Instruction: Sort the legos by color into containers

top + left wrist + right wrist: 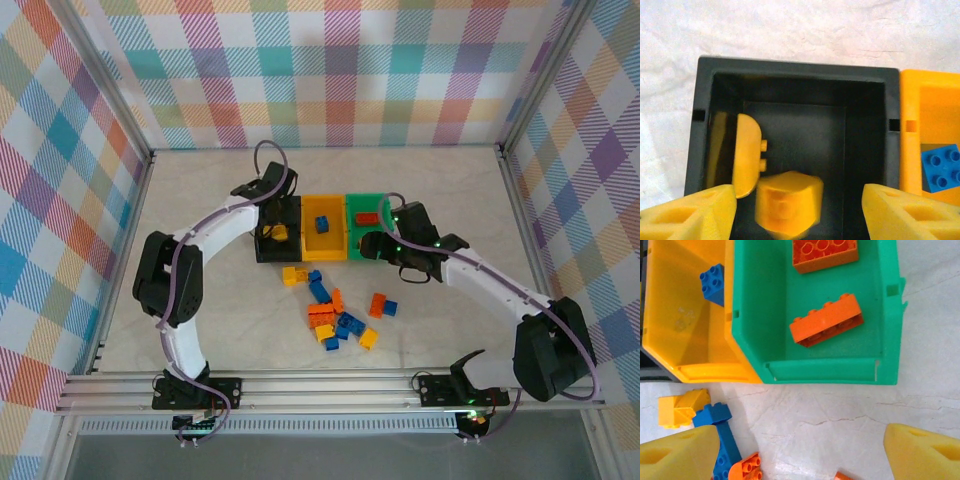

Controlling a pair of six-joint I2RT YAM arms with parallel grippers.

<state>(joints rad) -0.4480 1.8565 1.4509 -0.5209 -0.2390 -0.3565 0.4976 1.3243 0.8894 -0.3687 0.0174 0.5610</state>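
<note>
A: Entry 1 — left gripper [800, 220]?
B: Open above the black bin [790, 75], pads spread and touching nothing. 1 yellow brick [789, 202], blurred, lies between them inside the bin, probably falling free. 1 yellow piece [746, 152] leans on the bin's left wall.
A: Entry 2, right gripper [802, 455]?
B: Spread, empty, over bare worktop [840, 415] just near of the green bin [890, 315], which holds 2 orange bricks [826, 320]. Likely placed for the loose pile [335, 310].
A: Middle bin?
B: Yellow-orange bin [685, 340], holding 1 blue brick [714, 282] — bins apparently assigned by brick colour, not bin tint.
</note>
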